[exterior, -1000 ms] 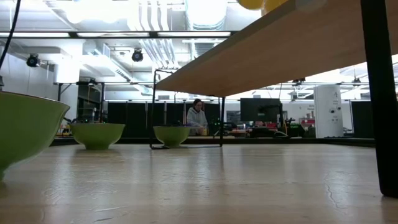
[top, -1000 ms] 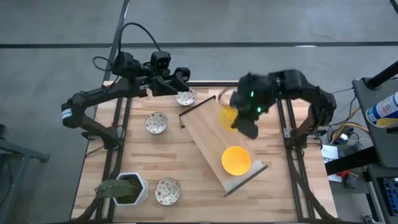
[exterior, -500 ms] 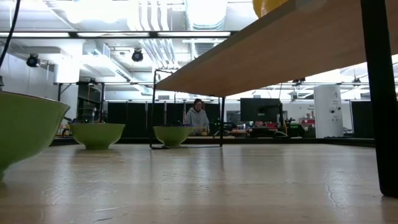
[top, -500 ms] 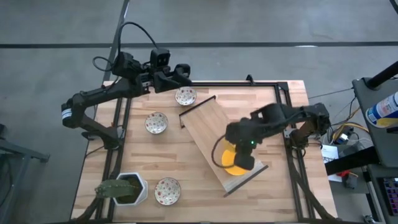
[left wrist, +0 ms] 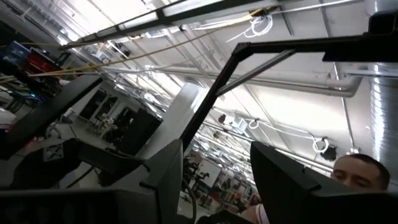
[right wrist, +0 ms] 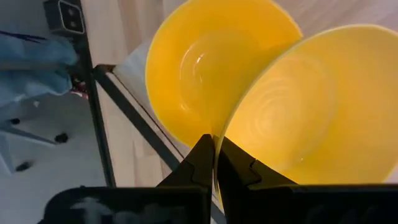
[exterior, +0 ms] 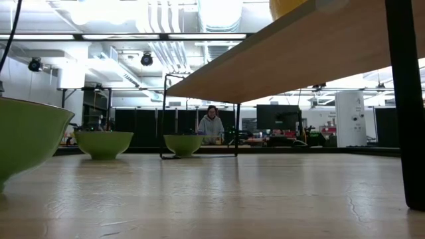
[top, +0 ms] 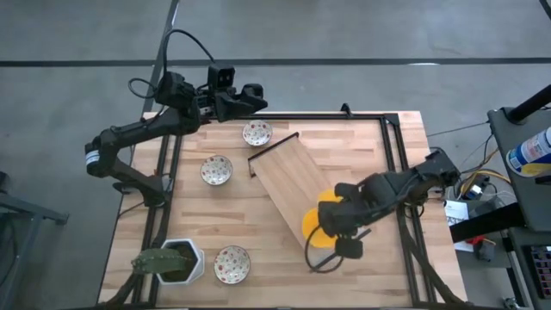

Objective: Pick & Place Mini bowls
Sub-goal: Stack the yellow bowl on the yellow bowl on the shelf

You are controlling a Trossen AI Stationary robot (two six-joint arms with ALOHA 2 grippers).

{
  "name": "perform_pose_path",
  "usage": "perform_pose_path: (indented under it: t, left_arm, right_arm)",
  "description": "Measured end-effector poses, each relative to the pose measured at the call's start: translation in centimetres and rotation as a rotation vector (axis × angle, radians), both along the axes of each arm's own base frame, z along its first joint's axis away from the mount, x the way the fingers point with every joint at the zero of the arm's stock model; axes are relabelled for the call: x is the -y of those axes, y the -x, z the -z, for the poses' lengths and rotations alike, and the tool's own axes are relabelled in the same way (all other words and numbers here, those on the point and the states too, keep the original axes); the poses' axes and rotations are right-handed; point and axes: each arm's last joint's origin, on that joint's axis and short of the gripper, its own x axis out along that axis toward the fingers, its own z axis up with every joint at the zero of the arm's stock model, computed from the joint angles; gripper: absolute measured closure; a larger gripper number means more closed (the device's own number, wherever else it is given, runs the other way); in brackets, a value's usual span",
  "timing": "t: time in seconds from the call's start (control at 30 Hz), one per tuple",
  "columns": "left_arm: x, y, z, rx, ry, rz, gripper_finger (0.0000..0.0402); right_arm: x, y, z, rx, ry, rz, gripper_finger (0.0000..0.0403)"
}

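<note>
Now pinching the rim of one yellow bowl (right wrist: 311, 118) in the right gripper (right wrist: 215, 163), jaws nearly closed, beside a second yellow bowl (right wrist: 205, 68) on the wooden board (top: 288, 176), lower right of centre; left gripper (top: 250, 96) waiting upper left, jaws' state unclear

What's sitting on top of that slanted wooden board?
On the wooden board, a yellow bowl; the right gripper holds a second yellow bowl over it. The arm covers their contact.
</note>
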Motion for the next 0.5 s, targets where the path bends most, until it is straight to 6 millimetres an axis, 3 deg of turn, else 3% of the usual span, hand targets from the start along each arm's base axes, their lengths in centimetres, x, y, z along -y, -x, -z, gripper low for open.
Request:
perform_pose_path:
  t: [0.2,0.37,0.5]
  left_arm:
    - [0.0,-0.1,0.2,-0.024,-0.007,0.015,0.022]
    - [0.1,-0.2,0.4,-0.052,-0.035,0.049,0.022]
    - [0.2,-0.2,0.4,-0.064,-0.053,0.076,0.022]
  right_arm:
    - [-0.7,0.0,0.0,0.064,0.095,0.055,0.0394]
    - [-2.3,-0.3,-0.8,0.194,0.048,0.004,0.0394]
    - [-3.1,-0.7,-0.5,0.2,0.009,-0.004,0.0394]
